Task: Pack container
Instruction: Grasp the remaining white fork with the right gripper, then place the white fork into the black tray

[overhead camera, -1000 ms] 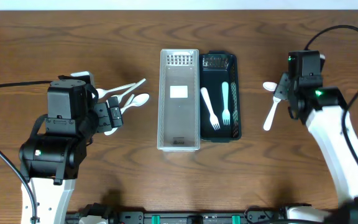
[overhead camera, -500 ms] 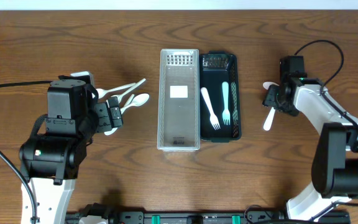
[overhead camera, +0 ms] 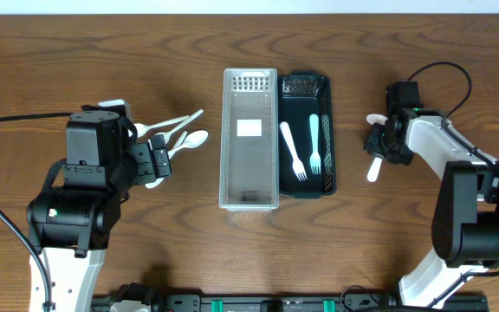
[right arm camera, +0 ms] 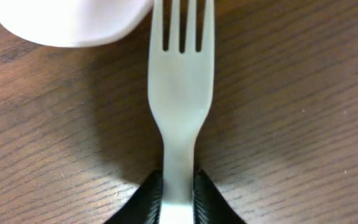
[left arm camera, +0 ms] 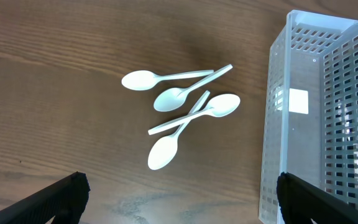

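Clenched right end effector [right arm camera: 178,198] on fork [right arm camera: 180,93] handle, right of the tray [overhead camera: 330,104]; likely needed a level lift clear of the spoon [right arm camera: 73,22].

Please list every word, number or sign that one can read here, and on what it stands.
None can be read in any view.
White patch in the clear basket: looks blank.
Fork in the right gripper: no marking visible.
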Controlling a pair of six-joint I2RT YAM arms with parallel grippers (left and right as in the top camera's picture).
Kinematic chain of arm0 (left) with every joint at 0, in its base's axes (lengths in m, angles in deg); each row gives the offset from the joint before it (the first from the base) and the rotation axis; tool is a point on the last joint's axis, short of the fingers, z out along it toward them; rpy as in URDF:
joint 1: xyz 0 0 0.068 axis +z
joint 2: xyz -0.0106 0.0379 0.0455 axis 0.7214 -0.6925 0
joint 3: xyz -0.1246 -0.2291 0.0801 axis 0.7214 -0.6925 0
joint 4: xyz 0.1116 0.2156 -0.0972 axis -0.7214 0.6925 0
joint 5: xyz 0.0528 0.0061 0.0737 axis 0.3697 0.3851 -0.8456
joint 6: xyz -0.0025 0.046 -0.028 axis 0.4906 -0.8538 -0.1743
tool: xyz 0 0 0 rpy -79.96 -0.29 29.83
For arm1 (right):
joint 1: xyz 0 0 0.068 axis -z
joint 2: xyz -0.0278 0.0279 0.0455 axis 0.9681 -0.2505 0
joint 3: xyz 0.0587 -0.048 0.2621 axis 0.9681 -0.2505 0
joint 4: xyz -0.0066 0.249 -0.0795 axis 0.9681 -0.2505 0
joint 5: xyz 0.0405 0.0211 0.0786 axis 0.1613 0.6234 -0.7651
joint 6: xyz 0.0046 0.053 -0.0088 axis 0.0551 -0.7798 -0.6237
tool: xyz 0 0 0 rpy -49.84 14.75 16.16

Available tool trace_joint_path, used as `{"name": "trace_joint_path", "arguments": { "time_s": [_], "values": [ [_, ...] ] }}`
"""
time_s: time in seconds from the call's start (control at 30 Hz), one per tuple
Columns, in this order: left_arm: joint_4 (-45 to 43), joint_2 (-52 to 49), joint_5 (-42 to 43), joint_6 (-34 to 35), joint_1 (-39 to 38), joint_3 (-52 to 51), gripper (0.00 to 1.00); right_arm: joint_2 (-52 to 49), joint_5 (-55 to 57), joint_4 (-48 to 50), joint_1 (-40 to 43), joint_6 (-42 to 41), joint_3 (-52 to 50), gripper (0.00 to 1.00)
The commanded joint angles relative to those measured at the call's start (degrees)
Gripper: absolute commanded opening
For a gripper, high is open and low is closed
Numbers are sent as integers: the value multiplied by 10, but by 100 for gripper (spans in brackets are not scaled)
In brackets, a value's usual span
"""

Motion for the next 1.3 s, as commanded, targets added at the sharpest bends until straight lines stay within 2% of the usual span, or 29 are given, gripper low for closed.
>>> {"name": "trace_joint_path", "arguments": {
  "time_s": [0.0, 0.03, 0.17, 0.37, 0.53, 0.63, 0.8, 0.93, 1.0, 1.07, 1.13, 1.17, 1.2, 1.27],
  "values": [
    [1, -3, -1, -10, -1, 12, 98, -13, -2, -14, 3, -10, -6, 6],
    [1, -3, -1, -10, -1, 12, 98, -11, -1, -16, 3, -10, -5, 1],
    [1, -3, -1, -10, -1, 12, 98, 20, 5, -26, 3, -10, -2, 1],
    [1, -3, -1, -10, -1, 12, 98, 163, -17, -50, -17, 3, 30, 1],
    [1, -3, -1, -10, -1, 12, 98, 288, -45, -39, -82, 21, 40, 1],
    [1, -3, -1, -10, -1, 12, 98, 327, -49, -28, -139, 21, 40, 1],
    [1, -3, -1, -10, -1, 12, 98, 300, 6, -21, -222, -2, 35, 1],
    [1, -3, -1, -10, -1, 12, 98, 214, 27, 1, -256, -16, 34, 1],
    [1, -3, -1, -10, -1, 12, 98, 158, -7, 24, -263, -17, 34, 1],
    [1, -3, -1, -10, -1, 12, 98, 120, -37, 41, -268, -16, 34, 10],
    [1, -3, -1, -10, -1, 12, 98, 94, -49, 52, -271, -14, 35, 29],
    [1, -3, -1, -10, -1, 12, 98, 89, -49, 52, -271, -10, 36, 44],
    [1, -3, -1, -10, -1, 12, 98, 89, -50, 52, -271, 9, 39, 54],
    [1, -3, -1, -10, -1, 12, 98, 104, -49, 47, -271, 53, 53, 68]
  ]
}}
